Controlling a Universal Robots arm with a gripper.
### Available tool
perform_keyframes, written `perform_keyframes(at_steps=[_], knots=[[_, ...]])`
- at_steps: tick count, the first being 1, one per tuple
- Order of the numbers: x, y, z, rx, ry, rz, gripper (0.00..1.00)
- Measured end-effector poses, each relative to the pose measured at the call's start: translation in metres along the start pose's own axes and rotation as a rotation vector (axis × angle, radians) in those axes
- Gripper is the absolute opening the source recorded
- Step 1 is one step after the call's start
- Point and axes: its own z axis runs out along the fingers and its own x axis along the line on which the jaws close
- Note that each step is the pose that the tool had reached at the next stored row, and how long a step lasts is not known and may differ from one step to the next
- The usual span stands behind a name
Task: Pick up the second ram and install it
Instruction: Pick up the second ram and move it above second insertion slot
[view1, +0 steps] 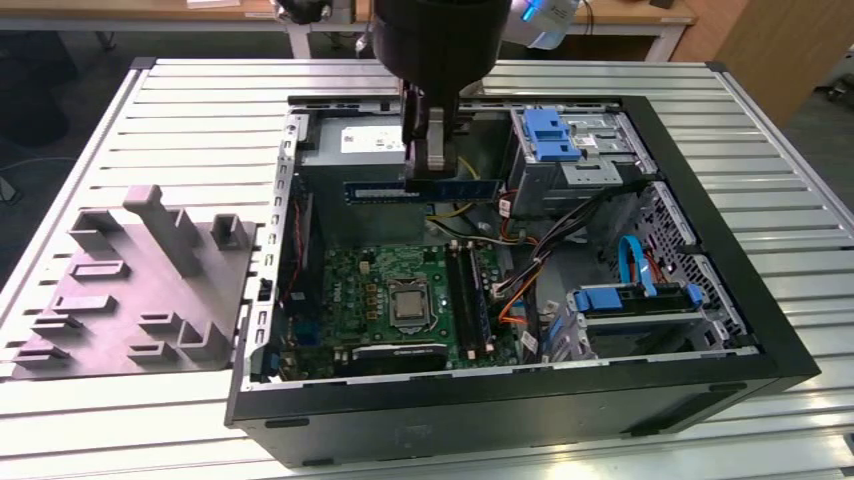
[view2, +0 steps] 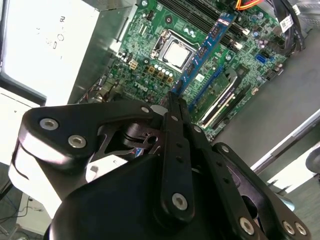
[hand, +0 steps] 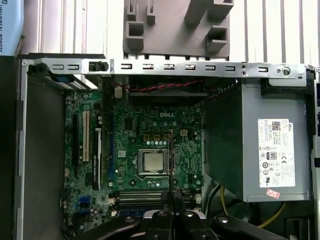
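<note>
Hanging over the open computer case (view1: 521, 400), the pincer (view1: 430, 180) is pinched on the second ram (view1: 424, 190), with its 2 fingers (view1: 427, 145) pressed against the stick's flat faces near the middle of its length. The second ram is held level in the air and clear of everything below, lying lengthwise across the exterior view above the gap between the power supply (view1: 354, 145) and the far edge of the motherboard (view1: 380, 285). In the second wrist view the stick (view2: 202, 52) reaches out from the pincer (view2: 174, 97) as a long blue strip above the board. In the first wrist view it shows edge-on as a thin line (hand: 172, 155) just beside the processor socket (hand: 152, 161), with the pincer (hand: 173, 192) over the memory slots (hand: 140, 196). In the exterior view those slots (view1: 461, 285) run along the socket (view1: 404, 303) on the exterior view's right. An orange cable (view1: 514, 310) and a blue cable (view1: 634, 265) lie further that way inside the case. A grey fixture block (view1: 134, 290) sits on the slatted worktop (view1: 200, 100) just beside the case, on the exterior view's left.
</note>
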Motion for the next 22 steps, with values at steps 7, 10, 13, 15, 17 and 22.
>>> perform_keyframes(at_steps=[7,10,13,15,17,22], knots=[[0.0008,-0.0010,0.0125,-0.0001,0.0002,0.000,0.12],[0.0010,-0.0013,0.0156,-0.0001,0.0001,0.000,0.12],[0.0013,-0.0027,0.0188,0.0000,0.0001,0.000,0.12],[0.0014,-0.0040,0.0214,0.0000,0.0001,0.000,0.12],[0.0016,-0.0050,0.0241,-0.0001,0.0001,0.000,0.12],[0.0020,-0.0057,0.0302,0.0000,0.0001,0.000,0.12]])
